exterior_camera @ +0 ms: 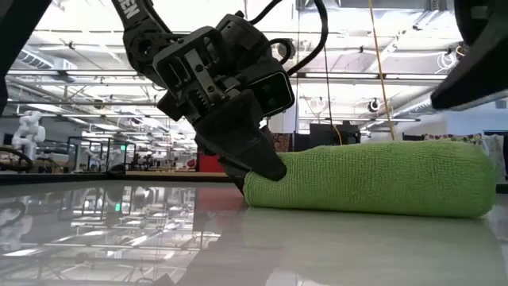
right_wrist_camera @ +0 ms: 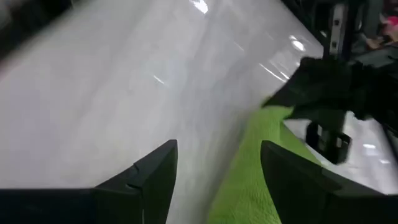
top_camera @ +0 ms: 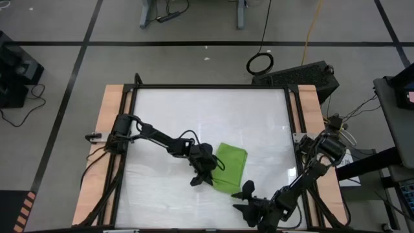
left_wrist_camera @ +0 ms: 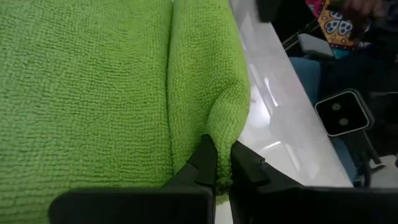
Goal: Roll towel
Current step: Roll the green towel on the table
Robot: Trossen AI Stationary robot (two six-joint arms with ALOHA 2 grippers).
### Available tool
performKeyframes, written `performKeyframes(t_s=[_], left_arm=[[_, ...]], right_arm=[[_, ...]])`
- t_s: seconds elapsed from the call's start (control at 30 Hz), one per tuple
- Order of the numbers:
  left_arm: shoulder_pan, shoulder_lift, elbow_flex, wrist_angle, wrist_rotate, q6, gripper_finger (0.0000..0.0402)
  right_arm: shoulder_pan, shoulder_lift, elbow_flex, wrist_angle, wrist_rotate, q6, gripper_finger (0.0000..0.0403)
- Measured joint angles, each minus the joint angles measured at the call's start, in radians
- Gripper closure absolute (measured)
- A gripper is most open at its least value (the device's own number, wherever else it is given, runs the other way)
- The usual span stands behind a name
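High view, starting at the near edge of the table: the right gripper sits low over the white top close to that edge, toward the right corner, its two fingers standing apart with nothing between them. It is just beside the near end of the towel but not touching it. In the right wrist view the dark fingers are spread wide, bare white surface shows in the gap, and the green cloth lies off to one side of it.

A little farther in, the towel lies on the table right of centre in the near half, a lime-green bundle folded over on itself and running aslant from near left to far right. In the low view it rests flat on the glossy top as a long rounded roll.

The left gripper is at the towel's left side, angled down onto it, the left arm reaching back to the table's left edge. Its fingers are pinched together on a raised ridge of the cloth at its edge; the low view shows the left gripper's tip pressed into the end of the roll.
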Motion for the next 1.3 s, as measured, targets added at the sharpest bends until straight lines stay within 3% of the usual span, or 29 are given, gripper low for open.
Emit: performKeyframes(t_s=[0.23, 0.4, 0.57, 0.8, 1.0, 1.13, 1.3], left_arm=[[0.013, -0.001, 0.001, -0.008, 0.043, -0.025, 0.0384], [0.016, -0.002, 0.001, -0.015, 0.044, -0.033, 0.0384], [0.018, -0.002, 0.001, -0.015, 0.046, -0.045, 0.0384], [0.018, -0.002, 0.001, -0.016, 0.069, -0.052, 0.0384], [0.017, -0.002, 0.001, -0.017, 0.051, -0.067, 0.0381], [0.012, -0.002, 0.000, -0.017, -0.033, -0.006, 0.0353], [0.006, 0.001, -0.004, 0.035, -0.070, 0.063, 0.0271]], right_arm=[[-0.012, 0.071, 0.077, -0.283, 0.038, 0.209, 0.0181], [-0.012, 0.072, 0.077, -0.331, 0.049, 0.278, 0.0181], [-0.033, 0.072, 0.077, -0.362, -0.005, 0.340, 0.0194], [-0.060, 0.072, 0.077, -0.432, -0.055, 0.480, 0.0251], [-0.076, 0.072, 0.050, -0.429, -0.075, 0.704, 0.0335], [-0.076, 0.069, 0.045, -0.425, -0.105, 0.821, 0.0392], [-0.066, 0.036, 0.042, -0.436, -0.160, 0.894, 0.0389]])
